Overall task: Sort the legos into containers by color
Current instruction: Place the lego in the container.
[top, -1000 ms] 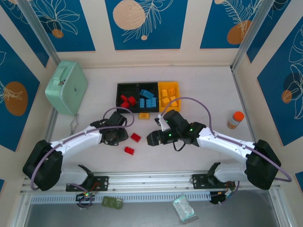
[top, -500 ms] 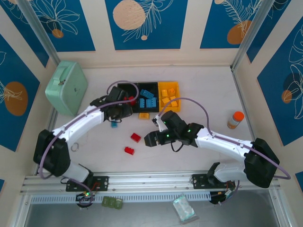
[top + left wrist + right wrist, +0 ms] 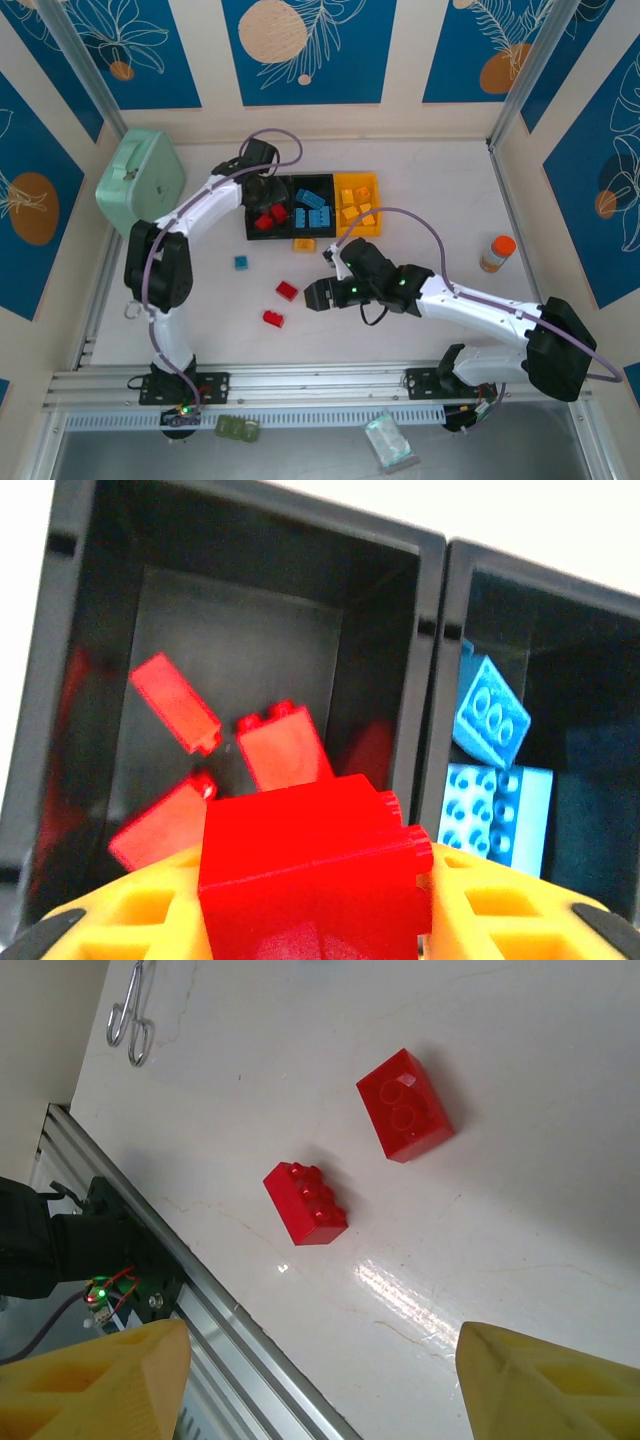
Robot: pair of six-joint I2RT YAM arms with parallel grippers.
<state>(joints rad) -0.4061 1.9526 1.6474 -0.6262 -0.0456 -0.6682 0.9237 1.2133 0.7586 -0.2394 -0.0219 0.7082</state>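
Note:
My left gripper (image 3: pixel 262 188) hovers over the left black container (image 3: pixel 250 226), shut on a red lego (image 3: pixel 310 865) between its yellow fingers (image 3: pixel 500 910). Three red legos (image 3: pixel 285 752) lie in that bin. Blue legos (image 3: pixel 492 718) fill the middle black container (image 3: pixel 312 184), and orange ones sit in the yellow-orange container (image 3: pixel 356 180). My right gripper (image 3: pixel 315 295) stands open just right of two loose red legos (image 3: pixel 405 1105) (image 3: pixel 305 1203) on the table. A small blue lego (image 3: pixel 241 262) and an orange lego (image 3: pixel 304 244) also lie loose on the table.
A mint-green case (image 3: pixel 140 185) stands at the back left, close to my left arm. An orange-capped bottle (image 3: pixel 497 252) is at the right. A metal ring clip (image 3: pixel 130 1020) lies near the aluminium rail (image 3: pixel 200 1290) along the near edge.
My left arm swung from the table's middle back to the left black bin, carrying the red lego. The small blue lego came into view on the table. My right gripper edged slightly left.

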